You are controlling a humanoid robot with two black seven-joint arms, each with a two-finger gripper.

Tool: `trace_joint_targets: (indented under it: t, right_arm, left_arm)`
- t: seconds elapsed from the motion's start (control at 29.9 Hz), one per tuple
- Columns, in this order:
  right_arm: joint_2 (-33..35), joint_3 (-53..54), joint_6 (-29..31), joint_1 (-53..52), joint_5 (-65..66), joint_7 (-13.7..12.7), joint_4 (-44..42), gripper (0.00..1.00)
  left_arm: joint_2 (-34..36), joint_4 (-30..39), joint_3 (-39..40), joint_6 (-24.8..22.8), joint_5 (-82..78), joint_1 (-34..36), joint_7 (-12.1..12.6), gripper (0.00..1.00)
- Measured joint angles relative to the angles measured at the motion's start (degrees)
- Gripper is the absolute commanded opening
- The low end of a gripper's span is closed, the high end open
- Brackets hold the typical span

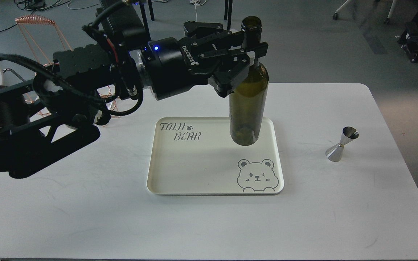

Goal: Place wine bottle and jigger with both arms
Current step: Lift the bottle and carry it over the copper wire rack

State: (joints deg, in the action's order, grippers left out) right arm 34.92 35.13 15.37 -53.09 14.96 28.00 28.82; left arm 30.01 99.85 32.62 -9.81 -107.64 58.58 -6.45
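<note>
The left gripper [251, 49] is clamped on the neck of the wine bottle [248, 105], keeping it upright over the tray's [180, 190] far right part. The jigger [341, 144] stands right of the tray, apparently for the right gripper.

White table [85, 224] bearing a cream bear-printed tray [180, 170] near its middle and a steel jigger [341, 144] upright toward its right edge.

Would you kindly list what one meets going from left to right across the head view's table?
Black left arm's claw → cream rectangular tray with bear drawing → dark olive-green glass wine bottle → small shiny steel hourglass jigger.
</note>
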Motion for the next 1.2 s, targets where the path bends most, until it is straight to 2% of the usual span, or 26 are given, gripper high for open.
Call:
trace_joint_targets:
  t: [0.13, 0.27, 0.6, 0.8, 0.94, 1.2]
  right_arm:
    - [0.3, 0.1, 0.1, 0.2, 0.0, 0.0, 0.0, 0.97]
    - [0.4, 0.2, 0.1, 0.3, 0.0, 0.0, 0.1, 0.97]
    - [0.4, 0.2, 0.1, 0.3, -0.2, 0.0, 0.1, 0.97]
    - [0.3, 0.2, 0.1, 0.3, -0.3, 0.0, 0.2, 0.97]
    - [0.1, 0.1, 0.1, 0.3, -0.3, 0.0, 0.2, 0.97]
    - [-0.3, 0.1, 0.0, 0.3, -0.3, 0.0, 0.2, 0.97]
  left_arm:
    - [-1.7, 0.0, -0.2, -0.7, -0.1, 0.0, 0.1, 0.14]
    - [-0.5, 0.0, -0.2, -1.6, -0.1, 0.0, -0.5, 0.14]
    - [13.2, -2.6, 3.9, -1.0, 6.0, -0.1, -2.5, 0.14]
    - [21.9, -8.2, 4.4, 0.4, 6.7, -0.1, -6.8, 0.14]
    - [26.3, -13.3, 4.4, 1.4, 6.8, -0.1, -8.5, 0.14]
    - [28.0, -26.8, 3.5, 1.8, 6.8, -0.1, -10.7, 0.13]
